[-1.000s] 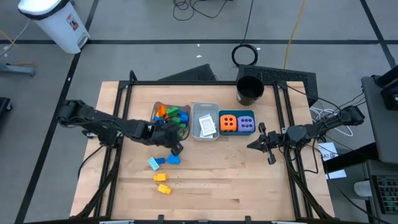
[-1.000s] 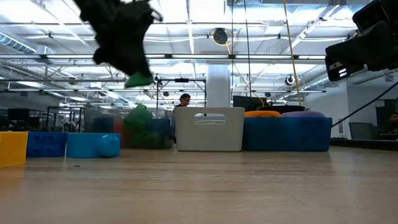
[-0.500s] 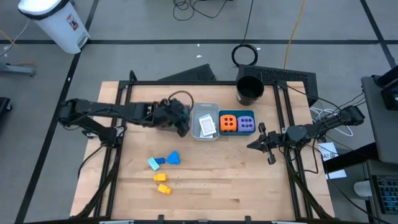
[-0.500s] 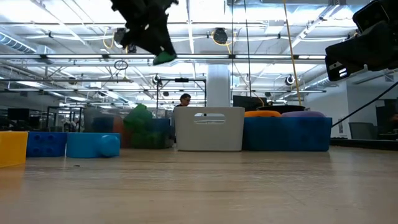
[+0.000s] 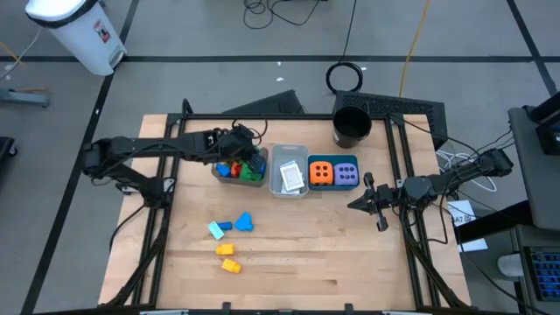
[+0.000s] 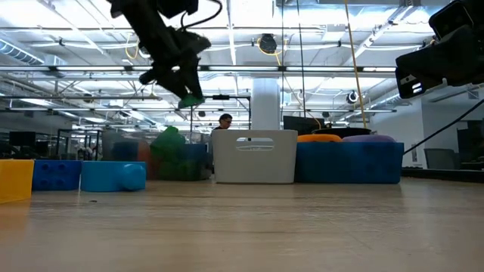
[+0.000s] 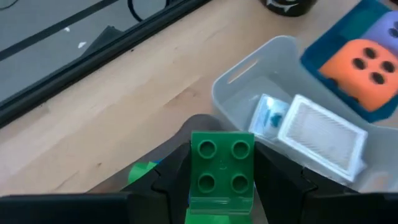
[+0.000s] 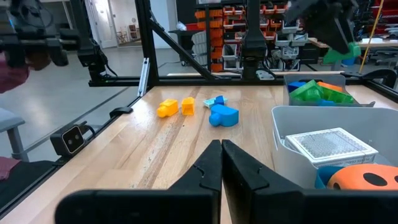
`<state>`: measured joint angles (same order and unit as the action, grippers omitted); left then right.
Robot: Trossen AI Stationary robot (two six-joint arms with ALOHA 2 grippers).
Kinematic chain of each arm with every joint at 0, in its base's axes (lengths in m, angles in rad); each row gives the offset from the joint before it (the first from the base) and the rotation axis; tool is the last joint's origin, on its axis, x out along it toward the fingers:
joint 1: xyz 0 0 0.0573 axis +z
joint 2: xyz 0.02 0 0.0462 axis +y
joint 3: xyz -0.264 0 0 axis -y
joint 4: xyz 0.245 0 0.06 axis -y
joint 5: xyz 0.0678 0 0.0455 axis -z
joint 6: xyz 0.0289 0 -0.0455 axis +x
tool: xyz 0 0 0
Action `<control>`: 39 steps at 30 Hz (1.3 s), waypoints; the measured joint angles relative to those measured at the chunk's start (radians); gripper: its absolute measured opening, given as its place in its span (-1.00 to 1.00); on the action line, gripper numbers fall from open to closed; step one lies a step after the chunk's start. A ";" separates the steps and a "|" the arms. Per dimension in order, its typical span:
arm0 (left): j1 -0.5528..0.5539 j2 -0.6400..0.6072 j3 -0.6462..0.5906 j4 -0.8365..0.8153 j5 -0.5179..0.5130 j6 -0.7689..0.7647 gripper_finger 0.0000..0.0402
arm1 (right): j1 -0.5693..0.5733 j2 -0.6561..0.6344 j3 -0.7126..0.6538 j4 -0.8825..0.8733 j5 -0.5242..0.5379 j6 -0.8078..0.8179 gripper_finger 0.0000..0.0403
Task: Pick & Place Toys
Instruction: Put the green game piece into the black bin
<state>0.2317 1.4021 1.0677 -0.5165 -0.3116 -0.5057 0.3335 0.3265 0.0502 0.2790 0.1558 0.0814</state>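
My left gripper (image 5: 240,150) hangs over the clear bin (image 5: 219,171) of mixed bricks at the table's far middle, shut on a green four-stud brick (image 7: 221,163). The brick also shows in the low view (image 6: 190,99) and in the right wrist view (image 8: 341,55). My right gripper (image 5: 361,203) waits shut and empty at the table's right side. A teal brick (image 5: 217,229), a blue brick (image 5: 243,222) and two yellow-orange bricks (image 5: 227,258) lie flat on the table. My left gripper pinches the green brick by two opposite sides (image 7: 194,169) between its two fingers. The fingers slant downward from above. The brick's studded top faces the wrist camera. The brick is lifted clear, above the clear bin.
A grey bin (image 5: 276,150) with white cards (image 5: 291,178) and a teal bin (image 5: 333,161) with an orange cube (image 5: 321,173) and a purple cube (image 5: 346,173) stand right of the clear bin. A black cup (image 5: 352,128) stands at the far right.
My left gripper has carried the green brick up and toward the table's far edge, from beside the loose bricks to above the clear bin, then a little down. It has stayed shut on the brick.
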 joint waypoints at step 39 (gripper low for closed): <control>0.038 0.143 -0.263 0.477 0.030 -0.056 -0.19 | 0.000 0.003 0.000 0.002 0.000 0.003 -0.98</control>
<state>0.2699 1.5454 0.8047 -0.0395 -0.2817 -0.5618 0.3336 0.3294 0.0502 0.2813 0.1562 0.0844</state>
